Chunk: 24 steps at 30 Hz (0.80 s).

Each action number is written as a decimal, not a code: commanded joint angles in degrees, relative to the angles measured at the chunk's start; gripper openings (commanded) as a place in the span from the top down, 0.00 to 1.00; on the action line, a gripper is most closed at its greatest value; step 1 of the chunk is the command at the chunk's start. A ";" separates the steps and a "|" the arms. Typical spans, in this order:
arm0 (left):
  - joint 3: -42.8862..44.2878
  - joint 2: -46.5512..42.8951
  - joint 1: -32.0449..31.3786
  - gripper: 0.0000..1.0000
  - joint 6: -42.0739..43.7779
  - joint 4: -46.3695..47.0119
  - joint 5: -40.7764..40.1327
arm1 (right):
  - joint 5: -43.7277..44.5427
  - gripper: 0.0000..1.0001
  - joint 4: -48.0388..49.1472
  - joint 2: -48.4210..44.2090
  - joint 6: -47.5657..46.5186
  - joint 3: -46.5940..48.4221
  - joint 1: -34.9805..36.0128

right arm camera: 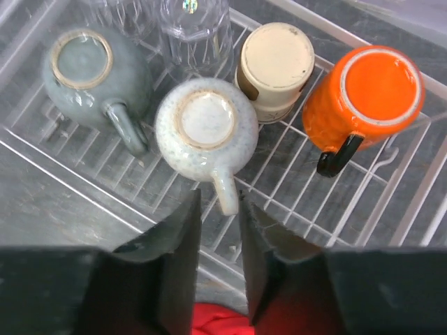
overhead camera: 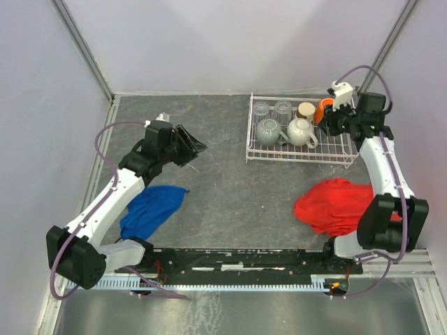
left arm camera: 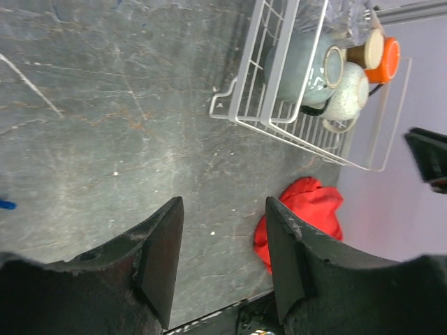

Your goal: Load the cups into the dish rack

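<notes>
The white wire dish rack stands at the back right and holds several cups, all upside down. In the right wrist view I see a grey-green mug, a cream-white mug, a tan cup, an orange mug and two clear glasses. My right gripper hangs over the rack's near side, open, jaws narrowly apart. The cream mug's handle shows in the gap, not pinched. My left gripper is open and empty over the bare table, left of the rack.
A crumpled red cloth lies in front of the rack by the right arm. A blue cloth lies beside the left arm. Pale walls with metal posts enclose the dark stone-patterned table.
</notes>
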 commanded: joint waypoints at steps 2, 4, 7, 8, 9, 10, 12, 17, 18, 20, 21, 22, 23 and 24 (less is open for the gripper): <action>5.49 -0.89 0.15 0.43 9.62 -9.95 -3.20 | 10.09 0.98 -1.56 -7.90 17.01 2.87 2.00; 5.57 -0.76 0.21 0.43 10.01 -10.37 -1.94 | 14.94 0.99 -7.40 -8.35 18.16 4.95 3.61; 5.57 -0.77 0.19 0.39 10.11 -9.45 0.31 | 25.33 1.00 -19.00 -7.31 28.32 9.53 4.83; 5.90 -0.57 0.23 0.37 10.29 -9.39 0.80 | 24.84 1.00 -23.39 -6.33 29.21 11.45 4.87; 6.35 -0.41 0.24 0.36 10.50 -9.47 1.27 | 23.69 0.99 -26.98 -5.39 30.13 12.83 4.98; 6.85 -0.28 0.19 0.36 10.68 -9.45 1.78 | 23.03 0.99 -30.61 -4.66 31.61 13.93 5.05; 7.86 0.02 0.15 0.35 11.13 -9.48 2.48 | 21.01 0.99 -34.44 -4.68 32.82 13.79 5.77; 8.90 -0.30 0.19 0.35 11.18 -8.81 3.33 | 21.16 0.99 -35.04 -12.51 35.24 4.06 9.26; 8.82 -0.47 0.21 0.35 11.10 -8.58 3.62 | 21.03 0.99 -35.22 -13.46 35.87 2.27 10.39; 8.55 -0.89 0.17 0.34 10.99 -8.19 3.81 | 22.01 0.99 -33.71 -15.26 37.76 -1.88 13.12; 8.40 -1.27 0.18 0.34 10.91 -8.10 3.88 | 22.64 0.99 -32.08 -16.01 39.21 -3.97 14.29; 8.28 -1.56 0.21 0.35 10.86 -8.04 3.76 | 23.17 0.99 -30.15 -16.64 40.07 -5.55 15.23; 8.06 -1.95 0.16 0.34 10.82 -7.87 3.79 | 23.95 1.00 -28.20 -16.91 40.79 -6.80 16.17; 7.88 -2.34 0.19 0.34 10.73 -7.69 3.77 | 24.79 1.00 -26.67 -16.67 41.05 -7.69 16.95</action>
